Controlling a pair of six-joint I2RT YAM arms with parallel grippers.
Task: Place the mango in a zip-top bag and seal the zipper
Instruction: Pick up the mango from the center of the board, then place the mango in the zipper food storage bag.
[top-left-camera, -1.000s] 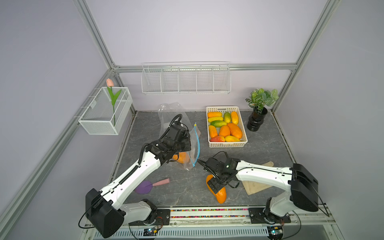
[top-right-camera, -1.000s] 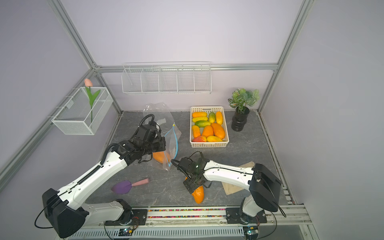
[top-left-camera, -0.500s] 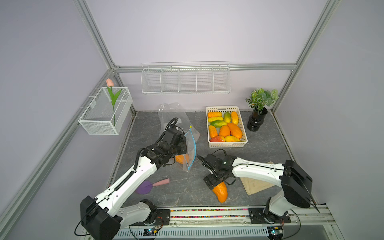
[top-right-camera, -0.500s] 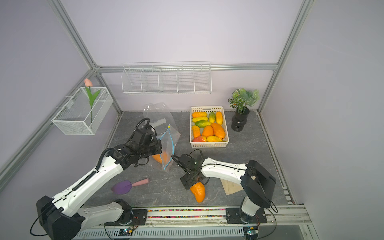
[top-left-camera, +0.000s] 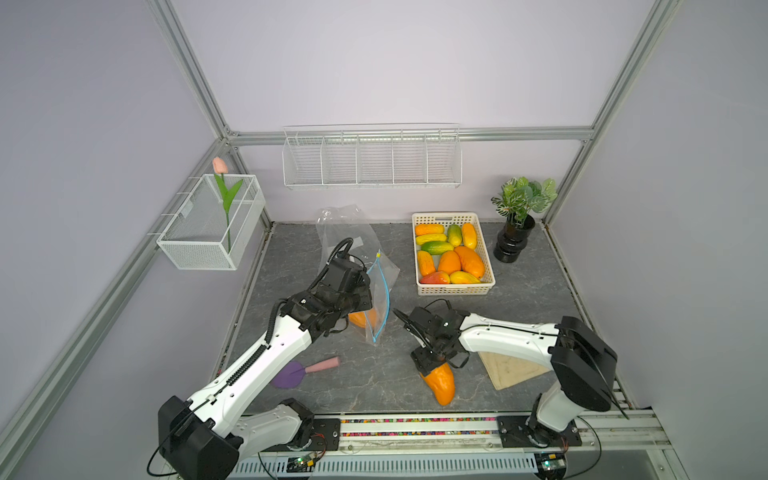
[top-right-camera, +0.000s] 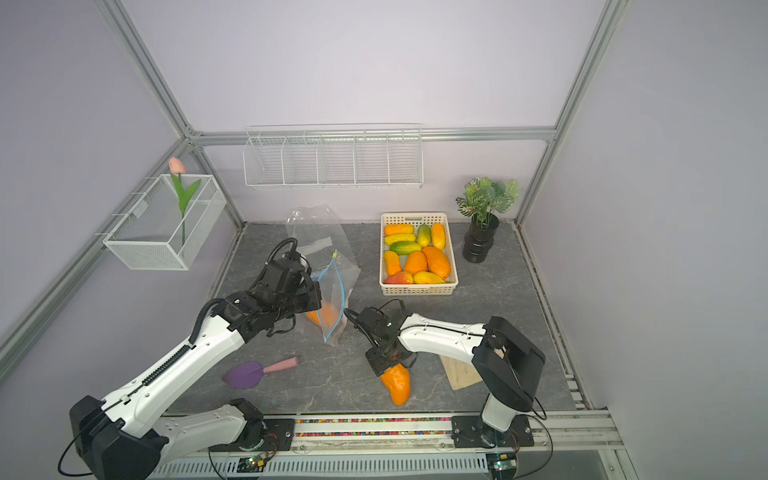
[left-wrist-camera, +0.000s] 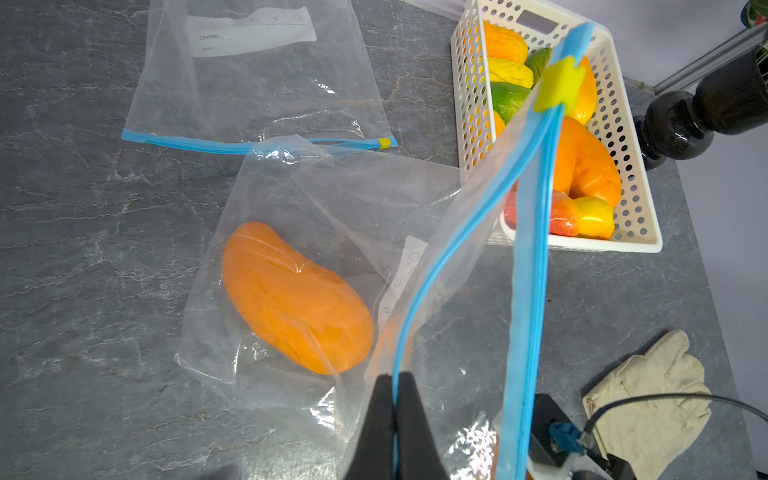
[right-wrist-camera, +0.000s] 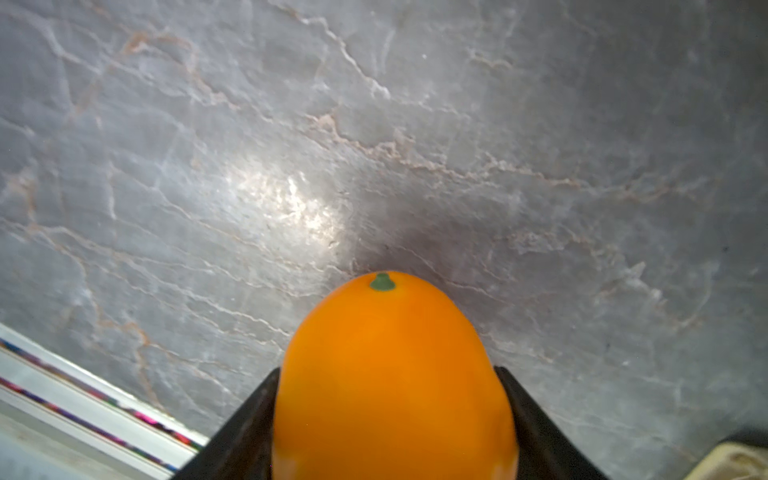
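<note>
An orange mango (top-left-camera: 440, 382) (top-right-camera: 397, 385) lies on the grey table near the front rail. My right gripper (top-left-camera: 430, 362) (top-right-camera: 384, 360) (right-wrist-camera: 386, 372) is down over its rear end, with a black finger pressed against each side. My left gripper (left-wrist-camera: 395, 378) (top-left-camera: 366, 301) is shut on one lip of the clear zip-top bag (left-wrist-camera: 353, 195) (top-left-camera: 384, 282) and holds its mouth up and open. The blue zipper (left-wrist-camera: 536, 208) carries a yellow slider (left-wrist-camera: 559, 85) at its far end. Another orange mango (left-wrist-camera: 291, 299) (top-right-camera: 326, 318) lies inside the bag.
A second zip-top bag (left-wrist-camera: 257, 83) lies flat behind the held one. A white basket (top-left-camera: 455, 291) of mangoes stands at the back right, with a potted plant (top-left-camera: 515, 232) beside it. A purple scoop (top-left-camera: 295, 372) and a beige cloth (top-left-camera: 511, 370) lie near the front.
My right gripper's fingers have narrowed from wide apart onto the sides of the mango on the table. The left gripper still holds the bag's lip, shifted slightly.
</note>
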